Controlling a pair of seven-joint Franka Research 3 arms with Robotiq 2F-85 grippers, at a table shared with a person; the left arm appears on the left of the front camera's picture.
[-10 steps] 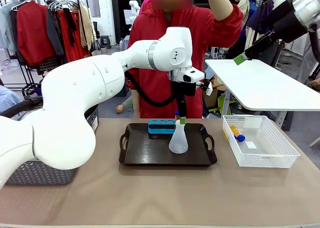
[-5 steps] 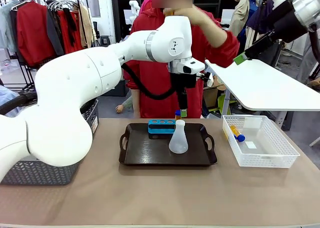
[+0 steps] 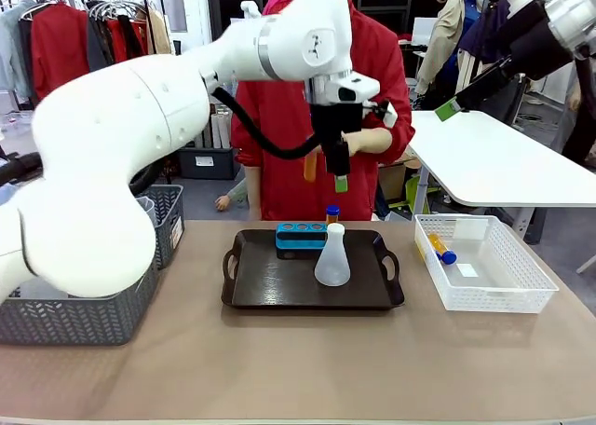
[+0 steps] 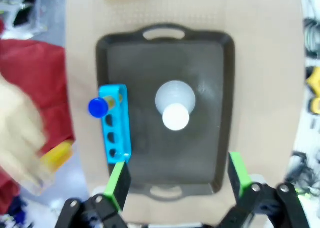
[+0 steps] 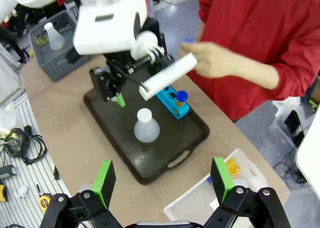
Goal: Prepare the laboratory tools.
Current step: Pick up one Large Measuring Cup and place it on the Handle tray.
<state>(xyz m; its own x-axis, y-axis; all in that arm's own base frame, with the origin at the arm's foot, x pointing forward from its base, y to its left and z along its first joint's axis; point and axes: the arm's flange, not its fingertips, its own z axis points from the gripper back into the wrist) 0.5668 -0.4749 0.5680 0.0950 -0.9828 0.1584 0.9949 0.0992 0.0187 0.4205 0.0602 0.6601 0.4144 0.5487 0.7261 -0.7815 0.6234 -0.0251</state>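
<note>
While your left gripper (image 4: 179,177) hangs above the dark tray (image 3: 279,290), jaws spread wide and holding nothing, the conical flask (image 3: 332,257) stands upright on that tray beside the blue rack (image 3: 300,236); your right gripper (image 5: 162,180) is likewise spread and empty.

Robot lab: garment rack (image 3: 58,47), white table (image 3: 494,159), floor cables (image 5: 22,144)

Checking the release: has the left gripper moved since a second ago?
Yes. The left gripper rose clear above the translucent white conical flask on the dark rectangular tray.
</note>
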